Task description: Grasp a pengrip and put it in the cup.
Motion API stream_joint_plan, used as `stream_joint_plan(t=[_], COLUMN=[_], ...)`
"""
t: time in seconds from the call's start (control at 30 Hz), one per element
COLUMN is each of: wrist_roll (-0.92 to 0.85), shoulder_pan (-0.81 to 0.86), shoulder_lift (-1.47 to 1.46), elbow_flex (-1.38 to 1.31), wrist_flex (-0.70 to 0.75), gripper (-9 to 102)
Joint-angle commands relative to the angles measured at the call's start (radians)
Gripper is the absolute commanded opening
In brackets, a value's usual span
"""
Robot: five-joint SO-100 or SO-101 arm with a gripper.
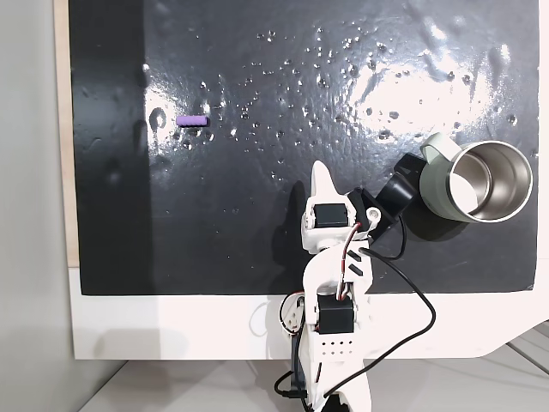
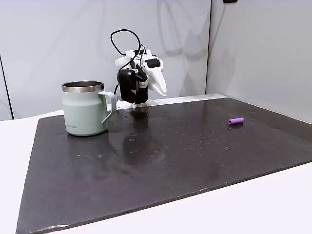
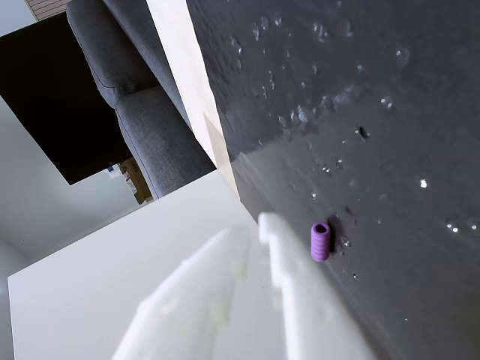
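Observation:
The purple pengrip (image 1: pixel 192 121) lies alone on the black mat, far left of the arm in a fixed view, and at the right (image 2: pixel 236 121) in the side-on fixed view. The sage-green cup (image 1: pixel 476 182) stands upright on the opposite side of the mat (image 2: pixel 84 114), steel inside empty, handle toward the arm. My white gripper (image 1: pixel 322 174) hangs shut above the mat between them (image 2: pixel 161 90), holding nothing. In the wrist view the pengrip (image 3: pixel 320 241) lies just past the closed fingertips of the gripper (image 3: pixel 251 229).
The black mat (image 1: pixel 257 232) is speckled with shiny droplets and sits on a white table (image 1: pixel 171 326). The wrist camera housing (image 1: pixel 399 196) hangs close to the cup's handle. A grey sofa (image 3: pixel 142 112) stands beyond the table edge.

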Motion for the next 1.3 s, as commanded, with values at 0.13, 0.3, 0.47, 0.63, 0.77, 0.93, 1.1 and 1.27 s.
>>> stream_joint_plan(t=[0.13,0.3,0.47,0.63,0.77,0.93,1.1,1.27], wrist_roll=[-0.026,-0.026,-0.026,-0.052,-0.058,-0.064,-0.061,-0.061], shoulder_pan=[-0.018,-0.018,-0.017,-0.011,-0.028,-0.08,-0.104,-0.13], shoulder_lift=[0.015,0.015,0.015,0.015,0.015,0.003,-0.193,-0.393], elbow_flex=[0.04,0.04,0.04,0.002,-0.072,-0.17,-0.364,-0.65], wrist_flex=[0.008,0.008,0.003,-0.002,0.012,0.054,0.06,0.163], gripper=[0,0,0,0,0,0,0,0])
